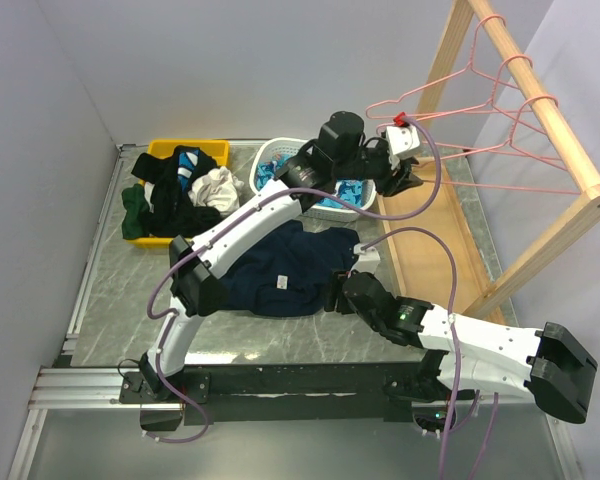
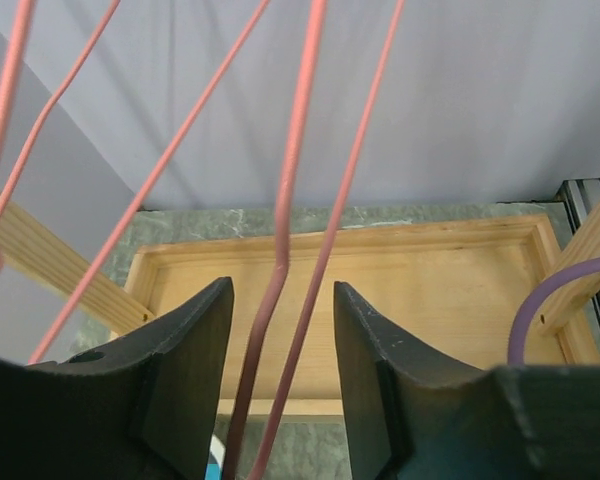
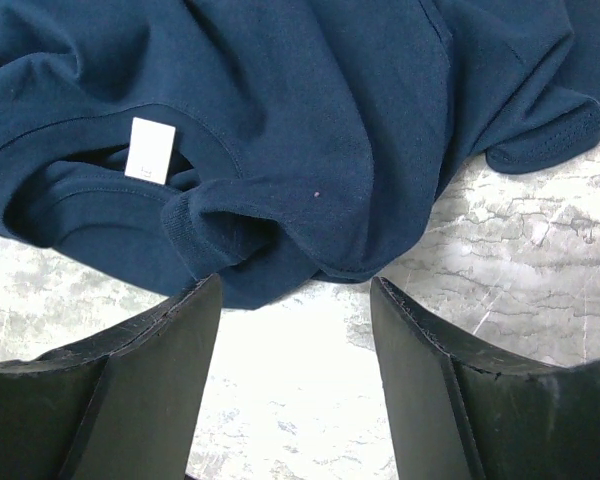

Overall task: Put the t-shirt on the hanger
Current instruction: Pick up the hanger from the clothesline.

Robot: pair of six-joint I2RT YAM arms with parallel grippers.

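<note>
Two jobs are split between my arms, because the t-shirt [image 1: 280, 265] and the hanger [image 2: 298, 150] lie well apart. My left hand [image 2: 282, 290] is raised to the wooden rack [image 1: 540, 100] at the far right, where several pink hangers hang from the rail. Its jaws stand apart with pink wire running down between them and a gap on either side, so it grips nothing yet. I have put the wire in the middle of the gap so that the fingers should meet it squarely. Two strands pass through there, and I cannot tell whether they belong to one hanger or two. My right hand [image 3: 295, 290] hovers low over the worktop [image 3: 500, 250], open and empty, just short of the shirt's near edge. The navy shirt lies crumpled flat on the worktop between the arms. Its collar faces this hand and the small white label [image 3: 150, 150] shows inside the neck opening. I am lined up on the collar because the neck hole is where the hanger has to go in, so a grip there should let me hold the opening up for it. As I judge it, the task has barely begun: neither thing is held, and the risk on the left is pinching two wires at once.
</note>
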